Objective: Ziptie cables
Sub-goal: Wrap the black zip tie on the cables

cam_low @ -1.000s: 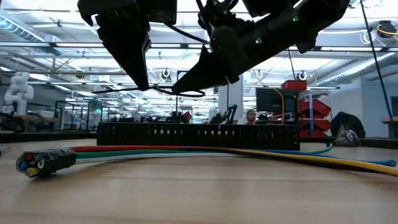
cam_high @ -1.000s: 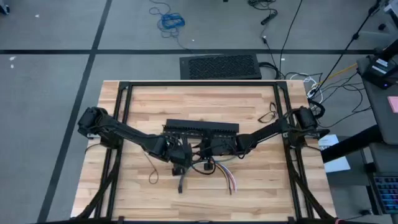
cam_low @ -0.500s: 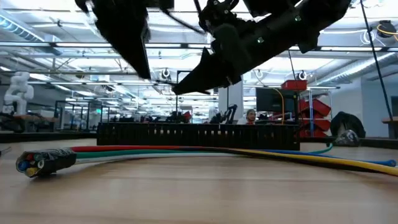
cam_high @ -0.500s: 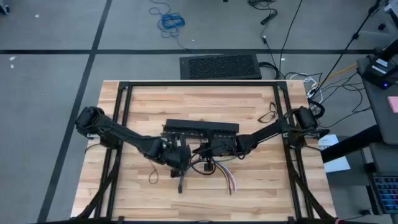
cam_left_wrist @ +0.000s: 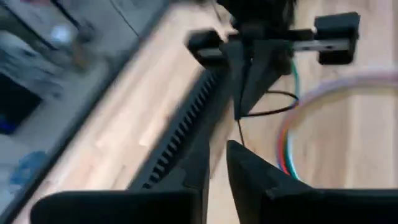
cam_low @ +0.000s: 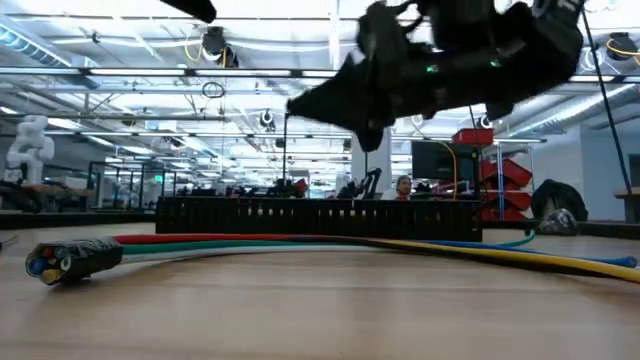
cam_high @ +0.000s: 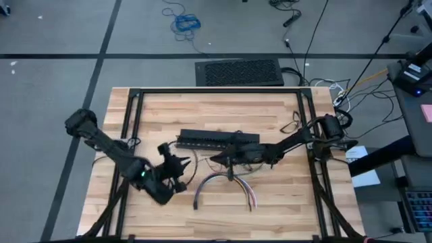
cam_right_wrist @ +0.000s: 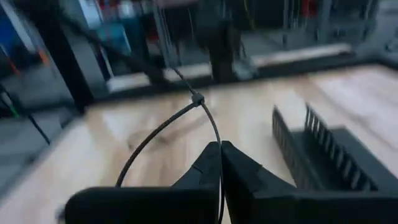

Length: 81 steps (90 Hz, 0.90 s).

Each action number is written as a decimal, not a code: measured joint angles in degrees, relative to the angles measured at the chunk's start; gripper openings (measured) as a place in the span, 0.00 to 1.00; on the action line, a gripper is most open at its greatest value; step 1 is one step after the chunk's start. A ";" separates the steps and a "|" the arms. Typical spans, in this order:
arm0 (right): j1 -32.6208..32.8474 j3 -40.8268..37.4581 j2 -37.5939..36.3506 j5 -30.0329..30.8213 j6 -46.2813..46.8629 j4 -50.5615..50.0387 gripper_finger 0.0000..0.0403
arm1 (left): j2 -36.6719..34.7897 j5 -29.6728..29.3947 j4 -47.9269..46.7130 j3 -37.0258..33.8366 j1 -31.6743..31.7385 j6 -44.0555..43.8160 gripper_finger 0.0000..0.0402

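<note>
We've got the right gripper (cam_high: 217,160) clenched on a looped ziptie (cam_right_wrist: 180,130) held above the table (cam_high: 283,202) by the black slotted bar (cam_high: 217,140), cables (cam_high: 226,182) arched on the wood just below, left gripper (cam_high: 181,165) w/ fingers nearly closed, empty, off to the side.

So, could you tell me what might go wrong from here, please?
The right claw pinches only the thin ziptie, already looped but held above the table, not around the cables; it could slip or close empty. The left claw is off to the side, so nothing holds the cables. The black bar sits close beside the right claw and could be bumped.
</note>
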 joint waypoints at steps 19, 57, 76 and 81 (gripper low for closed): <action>-1.89 -4.02 -0.02 -5.54 4.10 12.94 0.00 | 1.27 -19.59 24.62 -14.30 -4.69 0.05 0.15; -2.96 -2.48 -0.02 -5.97 1.82 10.18 0.00 | 6.35 -0.07 79.10 -22.99 1.89 39.90 0.15; -2.24 -2.48 -0.02 -6.90 1.15 9.69 0.00 | 6.92 7.99 82.88 -22.99 8.44 44.79 0.15; -1.86 -2.48 -0.02 -6.86 0.88 9.72 0.00 | 6.92 8.36 82.86 -22.99 9.31 44.76 0.15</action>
